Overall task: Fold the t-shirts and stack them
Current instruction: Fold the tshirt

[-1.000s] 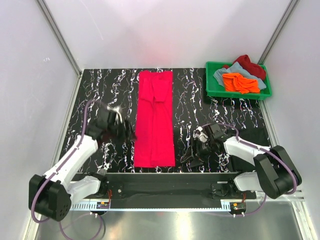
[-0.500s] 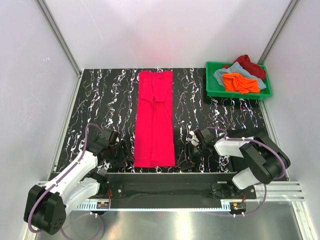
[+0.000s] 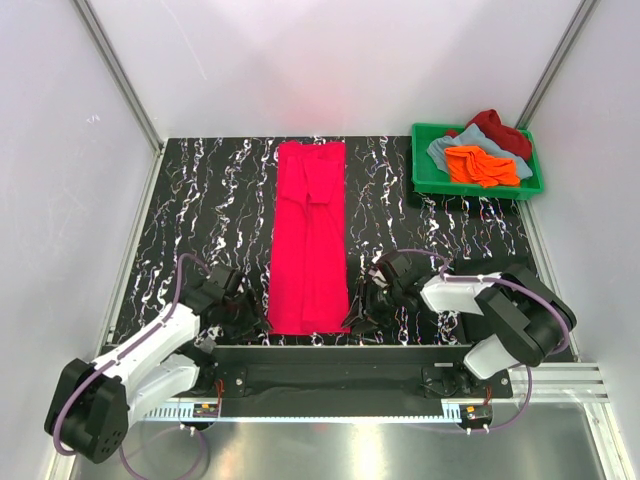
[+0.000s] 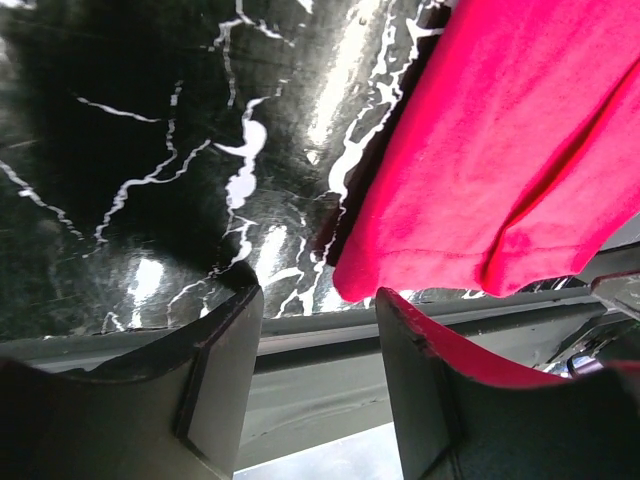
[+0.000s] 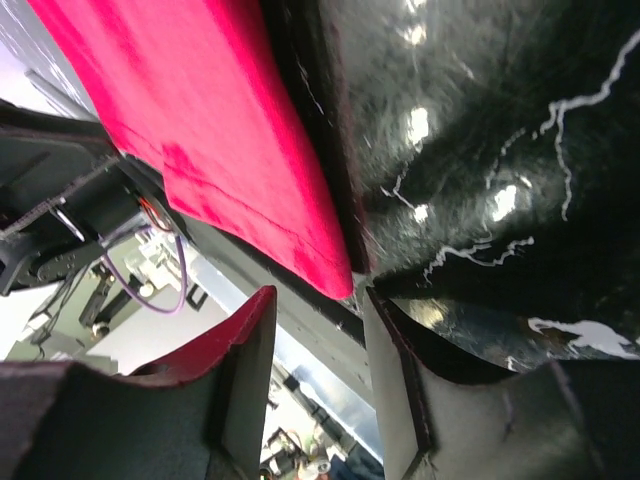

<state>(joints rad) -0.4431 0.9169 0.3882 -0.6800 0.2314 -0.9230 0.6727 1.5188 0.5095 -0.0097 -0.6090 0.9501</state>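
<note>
A bright pinkish-red t-shirt (image 3: 311, 235) lies folded into a long narrow strip down the middle of the black marbled table. My left gripper (image 3: 252, 318) is open at the strip's near left corner (image 4: 345, 283), which hangs just above the gap between its fingers. My right gripper (image 3: 358, 318) is open at the near right corner (image 5: 335, 275), the cloth tip between its fingers' tops. Neither holds cloth. Orange (image 3: 478, 164), grey-blue (image 3: 446, 146) and dark red (image 3: 495, 126) t-shirts lie piled in the green crate.
The green plastic crate (image 3: 421, 180) stands at the far right of the table. A metal rail (image 3: 330, 356) runs along the table's near edge, right below both grippers. White walls close the sides and back.
My left gripper has moved toward the near edge and my right gripper slightly inward, to the strip's two near corners. The shirt has not moved.
</note>
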